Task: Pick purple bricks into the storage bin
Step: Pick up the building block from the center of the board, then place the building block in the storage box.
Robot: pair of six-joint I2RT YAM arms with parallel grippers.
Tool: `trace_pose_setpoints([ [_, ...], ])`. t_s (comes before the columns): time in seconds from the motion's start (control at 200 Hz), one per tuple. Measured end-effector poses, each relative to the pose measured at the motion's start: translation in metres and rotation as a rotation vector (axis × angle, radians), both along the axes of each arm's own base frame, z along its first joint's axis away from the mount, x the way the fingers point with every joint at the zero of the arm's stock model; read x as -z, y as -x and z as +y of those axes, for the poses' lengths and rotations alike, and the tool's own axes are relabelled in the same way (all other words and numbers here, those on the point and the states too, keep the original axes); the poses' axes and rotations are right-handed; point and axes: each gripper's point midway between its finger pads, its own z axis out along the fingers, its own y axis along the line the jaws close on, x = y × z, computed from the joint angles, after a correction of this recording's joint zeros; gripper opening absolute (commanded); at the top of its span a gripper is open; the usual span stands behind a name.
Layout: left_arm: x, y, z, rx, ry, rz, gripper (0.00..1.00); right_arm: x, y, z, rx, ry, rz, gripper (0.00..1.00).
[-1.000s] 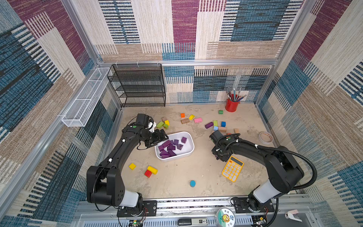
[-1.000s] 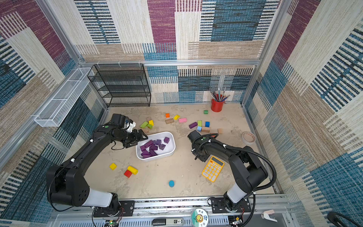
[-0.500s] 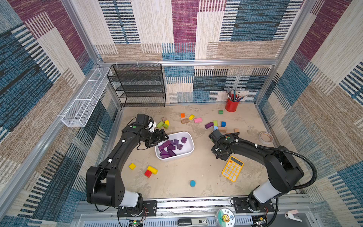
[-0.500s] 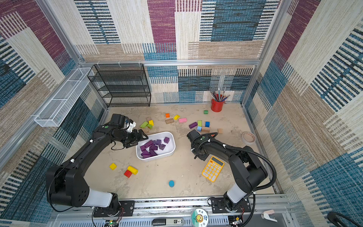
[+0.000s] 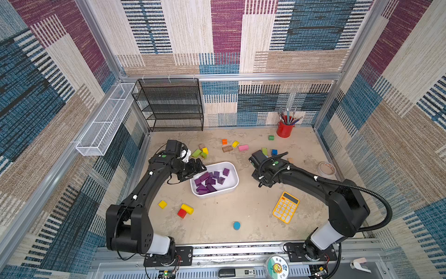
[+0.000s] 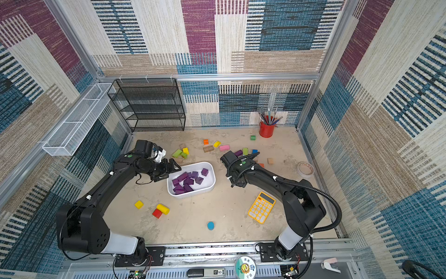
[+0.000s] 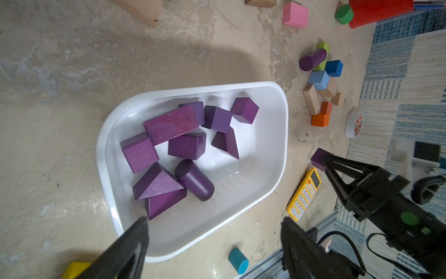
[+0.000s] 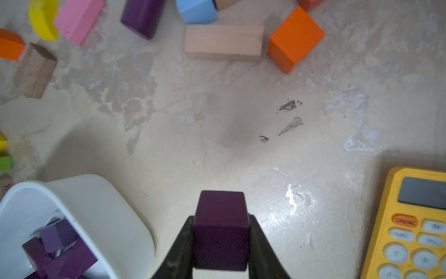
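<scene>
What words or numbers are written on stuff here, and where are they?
"ON/AC": orange key of the yellow calculator.
Other calculator keys: too blurred to read.
Round sticker and white label near it: too small to read.

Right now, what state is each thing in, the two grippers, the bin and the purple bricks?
left gripper: open, empty.
right gripper: shut on the purple cube.
storage bin: upright, holding purple bricks.
purple cylinder: lying on the table, outside the bin.
</scene>
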Motion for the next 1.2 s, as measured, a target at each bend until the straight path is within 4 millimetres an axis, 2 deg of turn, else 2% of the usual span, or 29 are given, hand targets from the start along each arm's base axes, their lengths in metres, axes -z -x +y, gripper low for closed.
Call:
trace_pose_setpoints([
  [0.255,0.003,-0.003,0.004,-0.012,0.0,0.005,0.87,-0.041,-0.024,0.049,-0.132,0.017,-0.122,0.3],
  [0.461,0.006,-0.004,0.007,-0.024,-0.001,0.017,0.87,-0.052,-0.03,0.088,-0.248,0.038,-0.165,0.3],
  [0.556,0.007,-0.004,0.01,-0.033,-0.001,0.019,0.87,-0.05,-0.031,0.104,-0.297,0.05,-0.167,0.3],
  [0.746,0.009,-0.007,0.018,-0.065,-0.006,0.026,0.88,-0.027,-0.029,0.131,-0.397,0.077,-0.124,0.31],
  [0.856,0.01,-0.009,0.023,-0.084,-0.008,0.031,0.88,-0.021,-0.03,0.143,-0.436,0.081,-0.115,0.31],
  [1.197,0.012,-0.01,0.029,-0.103,-0.017,0.037,0.88,0.007,-0.034,0.156,-0.494,0.12,-0.07,0.32],
])
